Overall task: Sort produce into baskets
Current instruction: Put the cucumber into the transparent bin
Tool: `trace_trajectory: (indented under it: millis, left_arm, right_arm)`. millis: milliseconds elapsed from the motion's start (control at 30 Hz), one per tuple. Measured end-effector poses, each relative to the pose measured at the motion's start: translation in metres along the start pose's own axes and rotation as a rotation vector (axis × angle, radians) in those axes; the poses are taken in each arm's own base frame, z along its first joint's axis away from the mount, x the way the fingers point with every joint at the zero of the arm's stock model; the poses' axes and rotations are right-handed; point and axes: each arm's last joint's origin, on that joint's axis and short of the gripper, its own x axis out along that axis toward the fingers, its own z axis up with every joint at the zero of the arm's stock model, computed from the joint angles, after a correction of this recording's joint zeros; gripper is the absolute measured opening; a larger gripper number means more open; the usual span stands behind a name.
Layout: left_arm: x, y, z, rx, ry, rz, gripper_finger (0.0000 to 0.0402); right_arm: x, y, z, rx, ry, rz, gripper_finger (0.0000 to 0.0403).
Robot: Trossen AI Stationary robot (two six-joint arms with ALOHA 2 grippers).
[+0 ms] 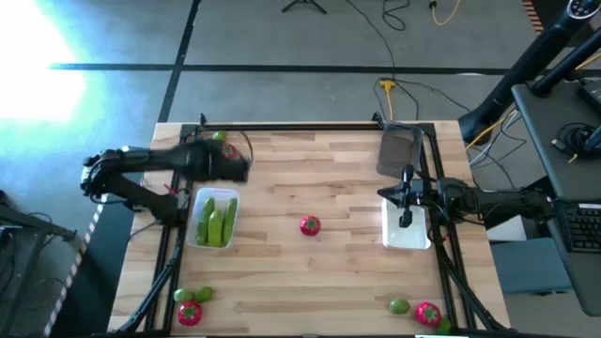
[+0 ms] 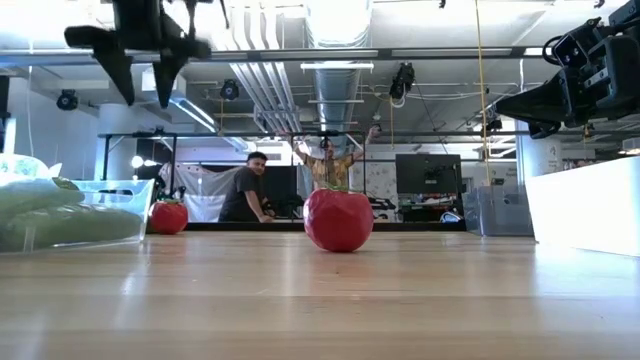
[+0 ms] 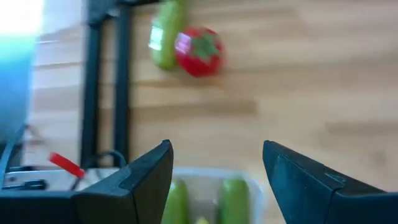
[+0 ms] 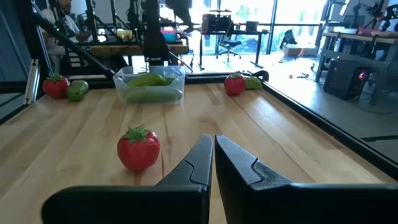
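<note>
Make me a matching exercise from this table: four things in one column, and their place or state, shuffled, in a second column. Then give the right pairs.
Things
1. left gripper
2. right gripper
3. cucumbers
4. grey basket

Place or state
A. lying in the clear basket on the left side
B. fingers shut, above the white basket on the right
C. far right part of the table, nothing visible in it
D. fingers open, nothing between them, above the clear basket's far end

Pairs: 1-D, 2-B, 3-A, 4-C
</note>
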Motion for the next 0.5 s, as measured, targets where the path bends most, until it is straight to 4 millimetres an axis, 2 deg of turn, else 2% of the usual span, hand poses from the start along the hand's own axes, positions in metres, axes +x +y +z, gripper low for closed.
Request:
trace_trajectory:
  millis: [200,400,500]
  left_arm:
    - [0.040,0.015,0.050,-0.074,0.049,0.065,0.0231]
    - [0.073,0.006,0.078,0.086,0.078,-0.051,0.0231]
    - [0.086,0.003,0.090,0.088,0.075,-0.051,0.0231]
  right_arm:
    - [0.000,0.000,0.000,0.000,0.000,0.000,0.0013]
    - [0.000,0.000,0.000,0.000,0.000,0.000,0.0013]
    - [0.000,0.000,0.000,0.000,0.000,0.000,0.0013]
